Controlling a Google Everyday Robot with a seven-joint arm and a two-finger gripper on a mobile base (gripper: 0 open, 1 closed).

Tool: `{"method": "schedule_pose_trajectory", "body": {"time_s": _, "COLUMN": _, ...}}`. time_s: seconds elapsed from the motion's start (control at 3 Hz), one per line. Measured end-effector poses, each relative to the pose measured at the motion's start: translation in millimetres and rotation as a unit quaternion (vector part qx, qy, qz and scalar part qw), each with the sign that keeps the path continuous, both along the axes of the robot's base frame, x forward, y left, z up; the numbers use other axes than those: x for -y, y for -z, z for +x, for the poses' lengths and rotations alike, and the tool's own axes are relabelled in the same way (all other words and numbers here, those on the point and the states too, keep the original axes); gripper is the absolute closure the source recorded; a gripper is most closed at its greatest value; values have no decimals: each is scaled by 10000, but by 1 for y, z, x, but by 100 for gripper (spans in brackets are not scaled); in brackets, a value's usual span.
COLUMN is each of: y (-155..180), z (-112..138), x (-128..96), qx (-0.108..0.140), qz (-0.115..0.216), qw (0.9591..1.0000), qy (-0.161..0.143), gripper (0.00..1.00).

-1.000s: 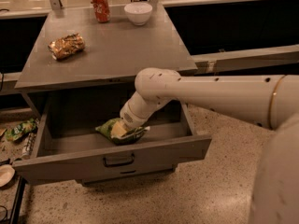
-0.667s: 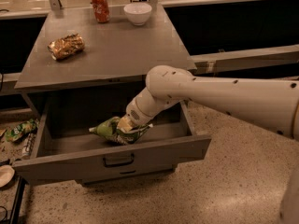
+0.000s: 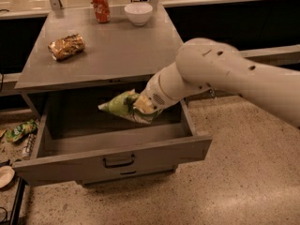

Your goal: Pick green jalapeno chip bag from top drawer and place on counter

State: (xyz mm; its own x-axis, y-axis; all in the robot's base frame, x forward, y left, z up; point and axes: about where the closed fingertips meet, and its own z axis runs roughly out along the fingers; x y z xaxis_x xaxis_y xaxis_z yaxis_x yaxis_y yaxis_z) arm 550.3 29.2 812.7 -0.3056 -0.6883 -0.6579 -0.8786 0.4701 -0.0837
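The green jalapeno chip bag (image 3: pixel 118 106) is light green with pale edges and hangs in the air above the open top drawer (image 3: pixel 112 161), just below the counter's front edge. My gripper (image 3: pixel 139 108) is shut on the bag's right end and holds it clear of the drawer floor. The white arm reaches in from the right and hides the drawer's right rear corner. The grey counter (image 3: pixel 122 46) lies right behind and above the bag.
On the counter are a golden-brown shiny bag (image 3: pixel 66 46) at the left, a red soda can (image 3: pixel 101 6) and a white bowl (image 3: pixel 138 13) at the back. A small bright-green bag (image 3: pixel 19 130) lies on the floor left of the cabinet.
The gripper has lifted the chip bag from the drawer floor up to about the level of the counter's front edge. The arm has risen with it.
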Motion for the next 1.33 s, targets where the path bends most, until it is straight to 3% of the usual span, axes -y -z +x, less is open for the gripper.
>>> {"method": "schedule_pose_trajectory", "body": {"time_s": 0.33, "y": -59, "z": -2, "x": 20, "qx": 720, "qz": -205, "qw": 9972, "qy": 31, "gripper": 100}}
{"method": "schedule_pose_trajectory", "body": {"time_s": 0.67, "y": -66, "z": -3, "x": 20, "qx": 789, "qz": -221, "qw": 9966, "qy": 22, "gripper": 100}}
{"method": "schedule_pose_trajectory", "body": {"time_s": 1.0, "y": -88, "z": 16, "x": 19, "qx": 1171, "qz": -110, "qw": 9931, "qy": 9, "gripper": 100}}
{"method": "schedule_pose_trajectory", "body": {"time_s": 1.33, "y": -125, "z": 61, "x": 14, "qx": 1773, "qz": 231, "qw": 9839, "qy": -35, "gripper": 100}}
